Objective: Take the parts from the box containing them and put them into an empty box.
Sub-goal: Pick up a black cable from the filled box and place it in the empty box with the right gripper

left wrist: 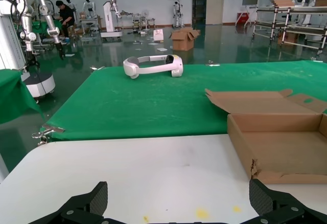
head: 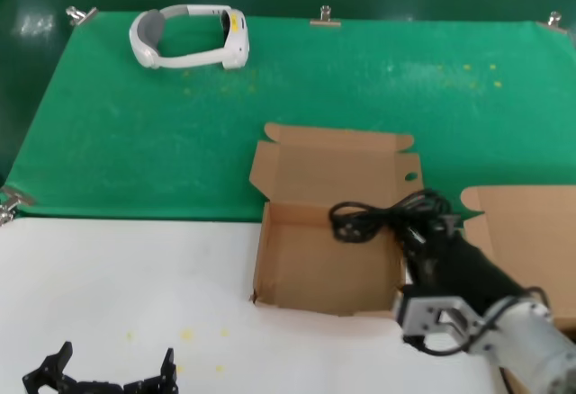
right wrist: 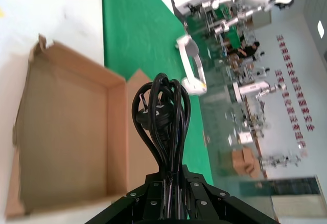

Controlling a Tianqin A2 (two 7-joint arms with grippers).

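right hand [head: 416, 228] clenched on cable [head: 369, 218] | over empty box [head: 306, 277] | left hand [head: 112, 371] released, parked

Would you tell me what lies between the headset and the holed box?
Only bare green mat lies between headset and empty box, per the head view.

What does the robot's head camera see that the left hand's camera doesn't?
Only the head view shows the right gripper holding the black cable over the empty box, plus the second box at the right edge. Only the left wrist view shows the big hall behind the table, with other robots and a person. Both show the empty box with its lid up, the white headset on the green cloth, and the open left gripper low over the white table.
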